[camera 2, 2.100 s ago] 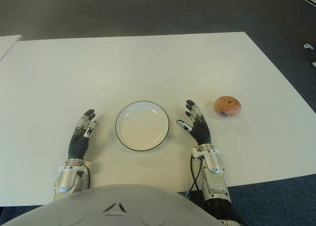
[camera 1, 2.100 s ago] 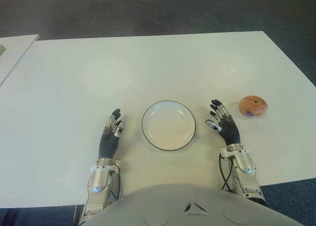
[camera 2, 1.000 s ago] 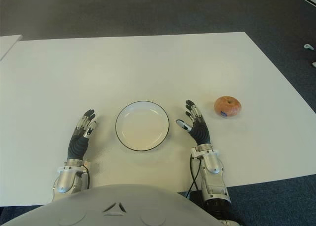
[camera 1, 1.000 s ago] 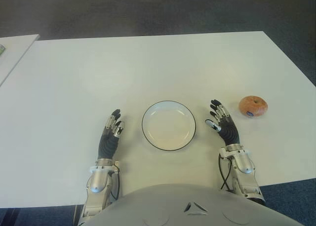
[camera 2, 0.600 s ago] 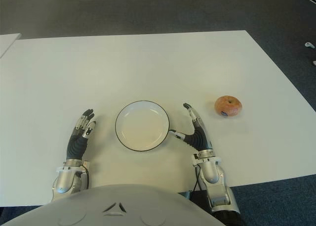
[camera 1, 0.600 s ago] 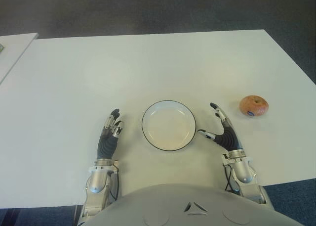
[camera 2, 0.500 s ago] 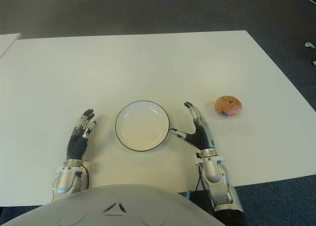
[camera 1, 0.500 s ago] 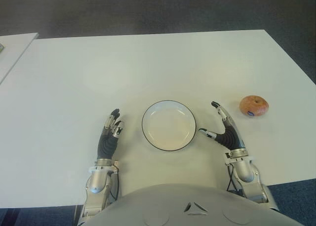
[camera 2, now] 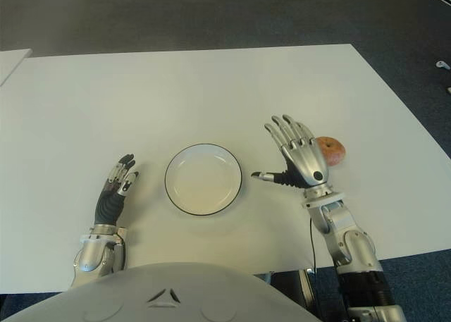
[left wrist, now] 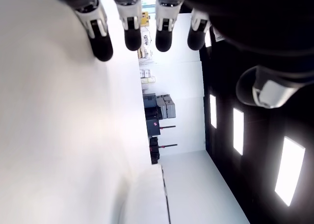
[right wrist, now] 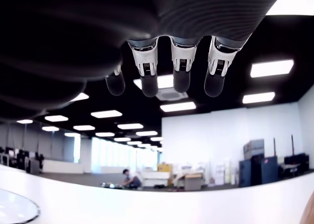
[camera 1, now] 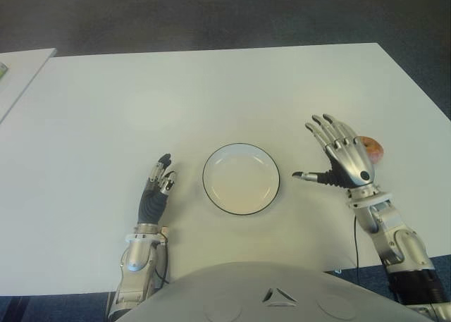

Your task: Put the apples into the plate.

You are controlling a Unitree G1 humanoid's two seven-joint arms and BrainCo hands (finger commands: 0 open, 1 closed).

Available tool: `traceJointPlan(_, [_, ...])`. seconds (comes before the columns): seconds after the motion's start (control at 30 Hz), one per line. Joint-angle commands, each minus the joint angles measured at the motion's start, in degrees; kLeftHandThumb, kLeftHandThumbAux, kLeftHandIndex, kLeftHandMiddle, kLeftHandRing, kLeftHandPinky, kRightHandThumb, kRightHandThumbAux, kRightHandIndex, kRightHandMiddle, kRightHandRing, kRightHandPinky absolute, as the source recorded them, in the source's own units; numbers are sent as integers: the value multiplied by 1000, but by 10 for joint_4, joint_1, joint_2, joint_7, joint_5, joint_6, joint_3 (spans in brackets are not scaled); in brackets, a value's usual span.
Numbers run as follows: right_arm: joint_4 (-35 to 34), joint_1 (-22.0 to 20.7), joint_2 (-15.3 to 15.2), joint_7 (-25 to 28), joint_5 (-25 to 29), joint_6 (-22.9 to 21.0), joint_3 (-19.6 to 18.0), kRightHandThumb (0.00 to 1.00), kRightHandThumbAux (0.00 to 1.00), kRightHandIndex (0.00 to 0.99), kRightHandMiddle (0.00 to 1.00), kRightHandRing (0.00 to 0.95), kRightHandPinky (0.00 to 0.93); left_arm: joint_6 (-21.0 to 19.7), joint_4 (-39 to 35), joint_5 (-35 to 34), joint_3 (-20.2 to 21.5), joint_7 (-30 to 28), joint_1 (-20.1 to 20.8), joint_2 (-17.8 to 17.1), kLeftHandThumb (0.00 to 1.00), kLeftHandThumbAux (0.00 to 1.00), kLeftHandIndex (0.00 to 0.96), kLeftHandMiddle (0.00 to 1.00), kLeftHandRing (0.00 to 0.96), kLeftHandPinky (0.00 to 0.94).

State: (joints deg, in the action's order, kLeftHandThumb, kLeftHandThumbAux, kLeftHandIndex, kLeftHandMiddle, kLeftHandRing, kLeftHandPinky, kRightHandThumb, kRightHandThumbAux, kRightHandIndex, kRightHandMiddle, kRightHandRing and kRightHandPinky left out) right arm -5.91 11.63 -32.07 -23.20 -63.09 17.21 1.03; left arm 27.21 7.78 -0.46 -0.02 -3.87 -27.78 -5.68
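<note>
A white plate with a dark rim sits on the white table in front of me. One red apple lies to the plate's right, partly hidden behind my right hand. That hand is raised above the table between plate and apple, fingers spread, thumb pointing toward the plate, holding nothing. In the right wrist view the fingertips hang straight and a sliver of the apple shows at the edge. My left hand shows to the left of the plate, fingers extended and empty.
The table's right edge runs close beyond the apple, with dark carpet past it. A second white table stands at the far left.
My right hand has lifted off the table and moved right and forward toward the apple, turning as it went, so it now covers part of the apple. The left hand, plate and apple have not moved.
</note>
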Motion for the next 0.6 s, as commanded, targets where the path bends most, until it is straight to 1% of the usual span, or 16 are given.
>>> traceJointPlan(0.03, [19,-16,-17,13,-10,-22,13,236,270,0,0,0,0,-41,64,-3,2,-13,-19,-4,49,371,0,0,0,0])
traceJointPlan(0.13, [38,-31,-30,19,-1,-28,16,232,256,0,0,0,0,-36,69,-7,2,-17,-17,-5,51,370,0,0,0,0])
traceJointPlan(0.23, [69,-51,-48,27,14,-29,13,252,233,0,0,0,0,-26,76,-7,5,-21,-17,-6,50,371,0,0,0,0])
traceJointPlan(0.4, [93,-64,-65,31,29,-30,13,281,214,0,0,0,0,-19,79,-10,9,-29,-18,-9,46,376,0,0,0,0])
traceJointPlan(0.6, [140,-78,-96,27,57,-23,7,291,197,0,0,0,0,-14,85,-11,15,-33,-17,-13,49,372,0,0,0,0])
